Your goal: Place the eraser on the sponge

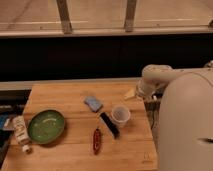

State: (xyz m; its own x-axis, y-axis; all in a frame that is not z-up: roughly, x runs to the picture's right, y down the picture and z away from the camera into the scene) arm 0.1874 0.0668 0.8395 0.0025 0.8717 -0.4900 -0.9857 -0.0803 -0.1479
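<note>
The black eraser [109, 124] lies flat on the wooden table [75, 95], angled, just left of and touching the base of a clear cup [120, 115]. The light-blue sponge [93, 103] rests a little up and to the left of the eraser, apart from it. My white arm reaches in from the right. Its gripper [132, 94] hangs over the table's far right edge, above the cup and to the right of the sponge, holding nothing that I can see.
A round green plate [46, 126] sits at the front left with a small white bottle [20, 130] beside it. A dark red-brown oblong item [96, 140] lies near the front edge. A dark wall and railing run behind the table.
</note>
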